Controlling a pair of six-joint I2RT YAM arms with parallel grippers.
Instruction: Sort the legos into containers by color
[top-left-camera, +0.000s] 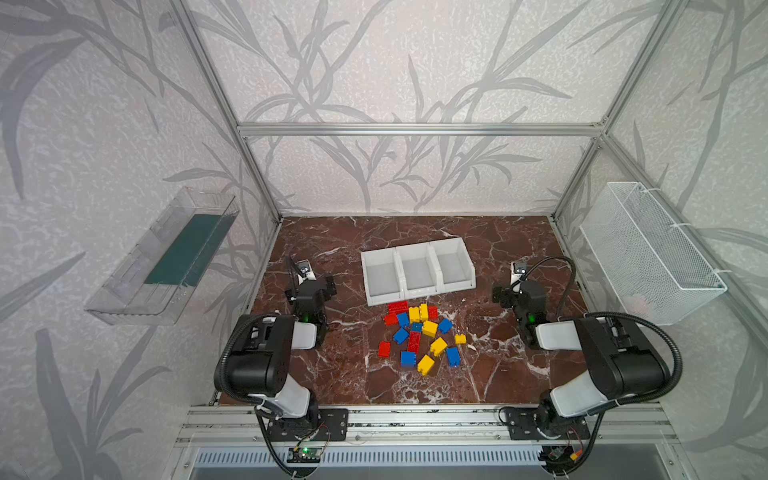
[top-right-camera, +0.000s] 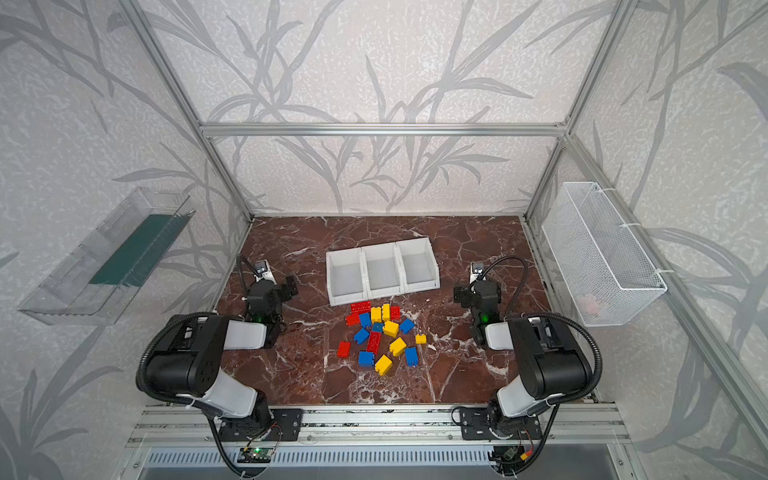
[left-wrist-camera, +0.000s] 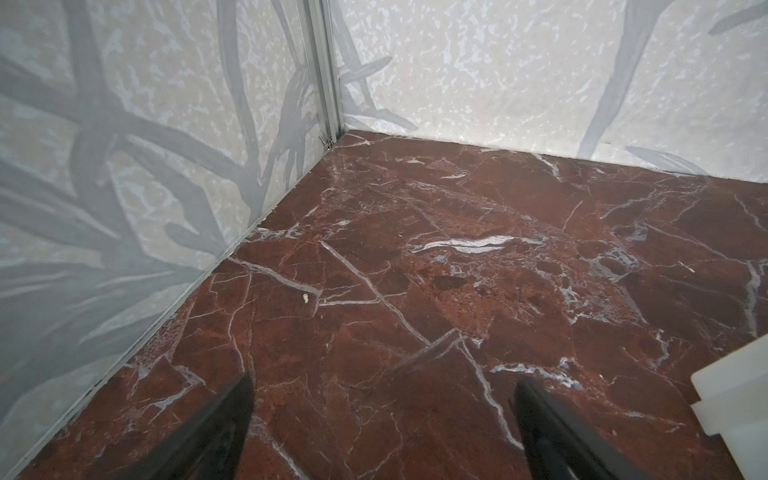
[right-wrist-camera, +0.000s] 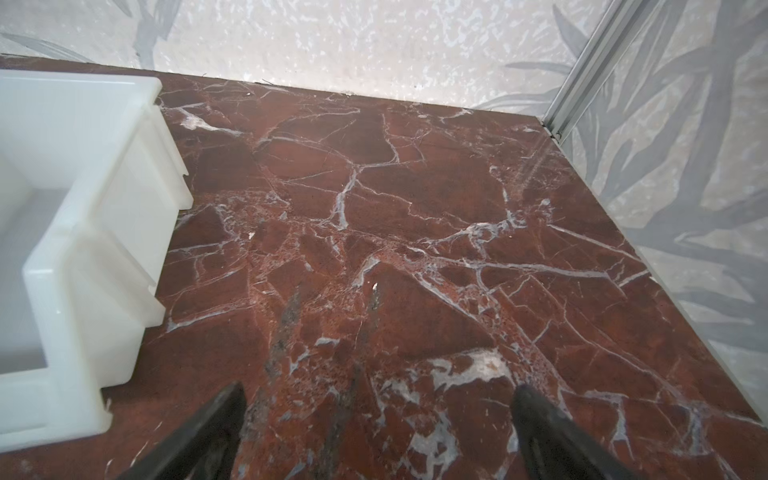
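At six o'clock from the containers, in both top views, the legos lie loose on the marble table. The left arm folds at nine o'clock of the pile and the right arm at three, wrists pitched down. From the left wrist, the left gripper gapes wide over marble, holding nothing. From the right wrist, the right gripper stands equally wide, the containers near.
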